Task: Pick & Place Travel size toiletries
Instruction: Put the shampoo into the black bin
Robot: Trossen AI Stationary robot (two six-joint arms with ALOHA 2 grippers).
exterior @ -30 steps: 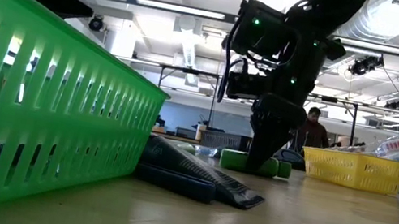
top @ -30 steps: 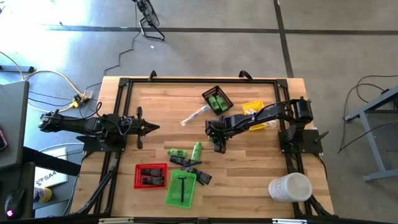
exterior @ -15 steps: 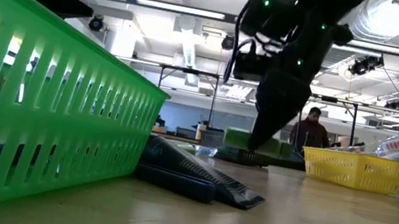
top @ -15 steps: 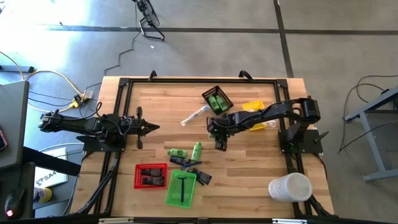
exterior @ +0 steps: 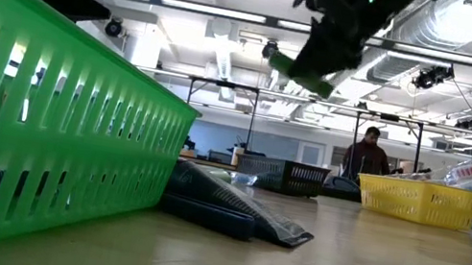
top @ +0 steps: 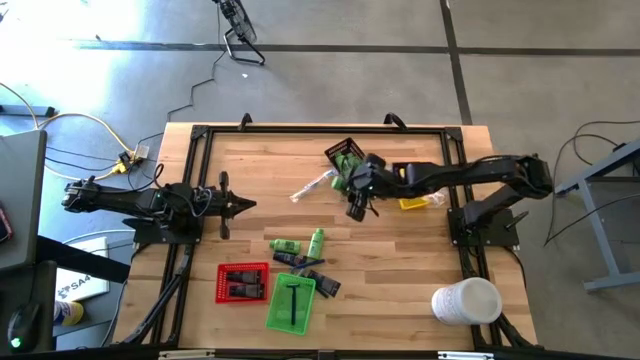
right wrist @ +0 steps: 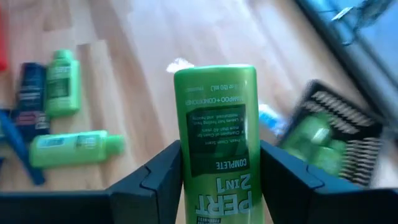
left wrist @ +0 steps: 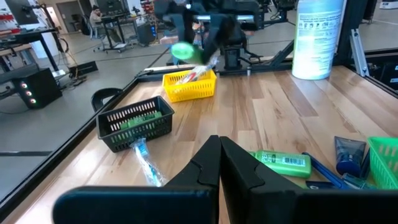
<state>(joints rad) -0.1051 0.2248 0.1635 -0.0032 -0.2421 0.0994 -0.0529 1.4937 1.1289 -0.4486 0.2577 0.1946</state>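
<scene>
My right gripper [top: 356, 204] is up above the table's middle, shut on a bright green little bottle [right wrist: 214, 140]; the low view has that bottle [exterior: 301, 72] high over the wood. Two more green bottles [top: 285, 245] [top: 317, 240] lie on their sides on the table beside dark flat packets [top: 305, 265]. A clear-wrapped stick [top: 312, 186] lies near the black tray [top: 348, 158], which holds green bottles. My left gripper [left wrist: 219, 168] waits shut at the table's left side. My right gripper pinches the green bottle's labelled body [right wrist: 186, 155] between its two fingers [right wrist: 163, 171], one on each side. The bottle lies across the fingers and sticks out to either side of them. The fingers slant down from the table's right side. The bottle is lifted clear and tilted.
A yellow tray [top: 408, 172] sits under the right arm. A red tray [top: 242, 282] and a green tray [top: 292, 302] stand near the front edge; the green one's wall [exterior: 40, 137] fills the low view's left. A big white cylinder [top: 465, 300] stands front right.
My right gripper has risen well above the table and gone toward the far edge and the black tray, tipping to a shallower slant. The green bottle in its fingers has come up off the wood and is now lifted clear.
</scene>
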